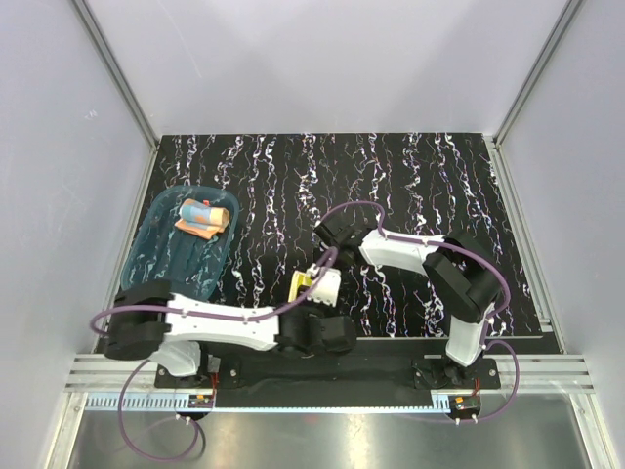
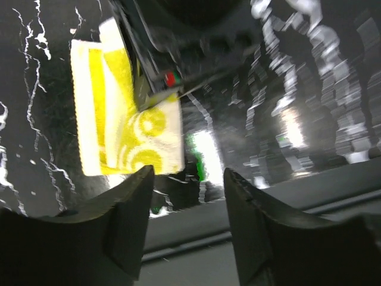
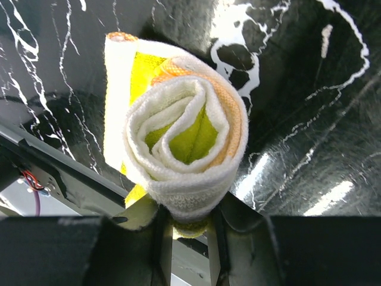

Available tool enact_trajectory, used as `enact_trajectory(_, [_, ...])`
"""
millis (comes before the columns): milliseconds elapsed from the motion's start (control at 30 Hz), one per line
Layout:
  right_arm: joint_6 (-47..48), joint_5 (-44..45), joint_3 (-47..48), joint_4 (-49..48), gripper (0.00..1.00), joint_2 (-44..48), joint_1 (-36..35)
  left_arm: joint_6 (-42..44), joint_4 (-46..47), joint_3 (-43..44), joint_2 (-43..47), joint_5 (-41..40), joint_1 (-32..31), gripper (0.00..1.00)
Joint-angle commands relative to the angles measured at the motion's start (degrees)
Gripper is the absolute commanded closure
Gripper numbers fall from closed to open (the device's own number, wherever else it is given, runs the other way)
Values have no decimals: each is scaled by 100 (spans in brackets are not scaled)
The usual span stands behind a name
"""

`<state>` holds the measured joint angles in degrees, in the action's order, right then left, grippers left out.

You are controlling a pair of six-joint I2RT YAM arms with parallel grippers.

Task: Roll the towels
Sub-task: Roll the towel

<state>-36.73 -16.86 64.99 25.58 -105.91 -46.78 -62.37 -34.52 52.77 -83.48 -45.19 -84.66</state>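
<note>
Yellow-and-cream cloth sits in our right pincer (image 3: 189, 223), its fingers clamped on the yellow towel (image 3: 184, 137) and hiding the lower edge. The towel is a loose spiral, right of the teal tray (image 1: 176, 259). Our left pincer (image 2: 187, 173) stands apart, holding nothing, its view blurred. The orange-pink towel (image 1: 205, 217) lies rolled inside the tray.

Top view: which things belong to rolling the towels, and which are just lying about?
Job: yellow towel, rolled, gripped by right pincer; orange-pink towel, lying in the tray; left pincer, open.
Lying about: teal plastic tray; black marbled tabletop.
</note>
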Motion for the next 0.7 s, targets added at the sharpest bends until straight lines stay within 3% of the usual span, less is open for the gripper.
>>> enact_trajectory(0, [263,623,-109,737,78,43,-76,717,252,163,-422,-561,-50,41])
enact_trajectory(467, [307,491,-22,826,78,-79,-138,1350,1070,128,-1434,-271,-6,36])
enact_trajectory(667, [342,456,5,869,77,-106,-147,1034,641,251,-1820,-350,11,35])
